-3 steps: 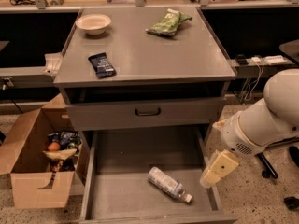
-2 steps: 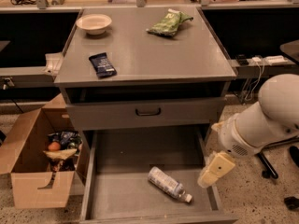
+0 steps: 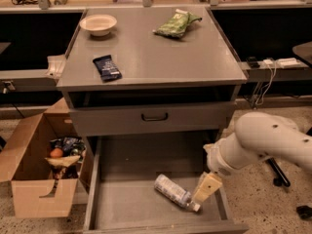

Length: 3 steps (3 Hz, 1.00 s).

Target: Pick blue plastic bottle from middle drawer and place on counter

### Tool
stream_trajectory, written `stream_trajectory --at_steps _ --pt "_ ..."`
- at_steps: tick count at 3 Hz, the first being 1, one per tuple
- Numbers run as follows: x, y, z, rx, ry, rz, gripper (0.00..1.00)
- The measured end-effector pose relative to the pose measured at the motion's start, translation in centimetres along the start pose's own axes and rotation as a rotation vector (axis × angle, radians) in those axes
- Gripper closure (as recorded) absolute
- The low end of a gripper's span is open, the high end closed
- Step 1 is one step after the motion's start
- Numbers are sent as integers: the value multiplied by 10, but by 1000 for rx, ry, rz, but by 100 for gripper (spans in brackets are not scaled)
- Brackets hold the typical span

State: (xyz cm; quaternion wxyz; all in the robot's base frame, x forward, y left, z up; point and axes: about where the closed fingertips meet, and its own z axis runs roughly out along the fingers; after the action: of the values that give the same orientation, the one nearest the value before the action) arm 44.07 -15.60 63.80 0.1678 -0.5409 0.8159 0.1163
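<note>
A speckled floor and dark shelving frame a grey cabinet that fills the middle of the frame. Its counter (image 3: 161,57) carries a pale bowl (image 3: 98,24) at upper left, a green snack bag (image 3: 176,24) at upper centre and a dark blue wrapper (image 3: 107,68) nearer the front left edge. Below it sits a closed drawer front with a black handle (image 3: 154,116).

The middle drawer (image 3: 122,204) is pulled out at the bottom of the frame. The blue plastic bottle (image 3: 172,191) lies on its side on the drawer floor, right of centre, its cap pointing to the lower right.

The white arm (image 3: 263,140) enters from the right edge, and the gripper (image 3: 205,188) hangs inside the drawer just beside the bottle's cap end (it is spread open). An open cardboard box (image 3: 29,199) stands at lower left.
</note>
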Motion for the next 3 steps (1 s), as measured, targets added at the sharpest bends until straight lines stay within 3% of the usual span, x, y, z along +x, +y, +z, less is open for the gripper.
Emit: stream_trajectory --at_steps 1,3 --pt "9 -5 67 3 -12 -9 0" --pt "18 -14 149 21 -18 20 0"
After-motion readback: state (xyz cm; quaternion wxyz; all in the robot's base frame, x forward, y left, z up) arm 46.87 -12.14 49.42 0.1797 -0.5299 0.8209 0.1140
